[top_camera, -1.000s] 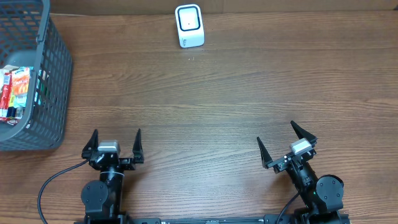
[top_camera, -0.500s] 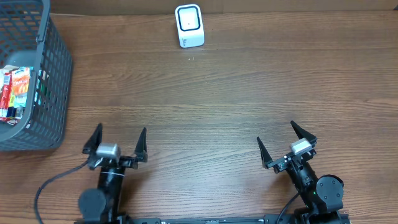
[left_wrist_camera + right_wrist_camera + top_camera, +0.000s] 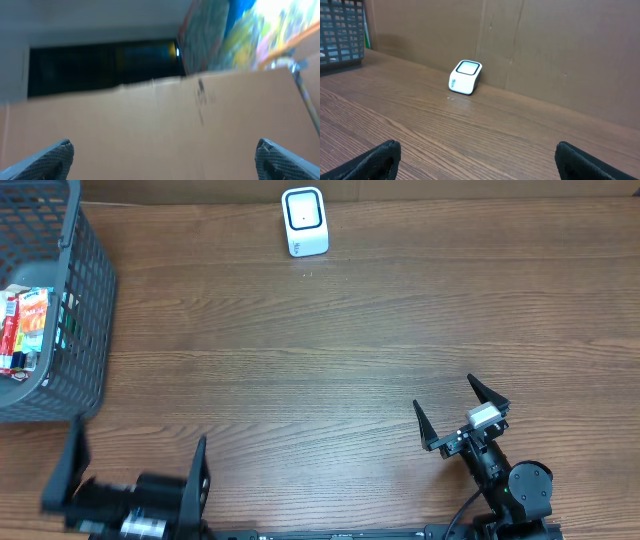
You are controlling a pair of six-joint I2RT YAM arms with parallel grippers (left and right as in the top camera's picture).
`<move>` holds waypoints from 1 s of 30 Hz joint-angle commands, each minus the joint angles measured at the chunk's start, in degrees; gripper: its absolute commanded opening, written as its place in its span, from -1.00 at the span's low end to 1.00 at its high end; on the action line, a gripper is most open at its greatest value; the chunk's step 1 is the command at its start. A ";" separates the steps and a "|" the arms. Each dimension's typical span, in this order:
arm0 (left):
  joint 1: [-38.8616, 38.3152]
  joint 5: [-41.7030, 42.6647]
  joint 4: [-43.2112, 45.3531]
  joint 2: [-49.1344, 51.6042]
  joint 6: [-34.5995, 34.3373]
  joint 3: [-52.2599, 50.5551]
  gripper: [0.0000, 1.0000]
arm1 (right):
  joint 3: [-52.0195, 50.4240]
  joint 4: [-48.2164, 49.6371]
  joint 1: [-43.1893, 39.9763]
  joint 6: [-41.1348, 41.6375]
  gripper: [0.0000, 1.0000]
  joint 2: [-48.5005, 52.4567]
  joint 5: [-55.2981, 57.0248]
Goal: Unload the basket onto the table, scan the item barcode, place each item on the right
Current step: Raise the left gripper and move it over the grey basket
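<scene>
Red packets in basket, long axis near-to-far; scanner window faces up.

One white barcode scanner is sitting on the one wooden table. One gray mesh basket is holding seemingly three snack packets, partly hidden.

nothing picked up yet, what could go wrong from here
1. The open left gripper sits near the grey basket; it might catch the mesh wall going in.
2. The left wrist view is blurred and shows mostly cardboard, so it likely won't help find the snack packets.
3. The scanner stands far from the basket; a long carry could expose a weak grip.
</scene>
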 commanded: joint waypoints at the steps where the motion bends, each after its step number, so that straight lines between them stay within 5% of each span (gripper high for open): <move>1: -0.37 0.66 -0.17 -0.59 1.57 5.88 1.00 | -0.61 0.33 -0.20 -0.17 1.00 -0.66 0.48; 13: -0.37 -0.94 -9.64 6.19 6.84 23.82 1.00 | -0.61 0.33 -0.20 -0.17 1.00 -0.66 0.48; 30: -0.37 -1.03 -63.78 54.10 9.05 86.23 1.00 | -0.61 0.33 -0.20 -0.17 1.00 -0.66 0.48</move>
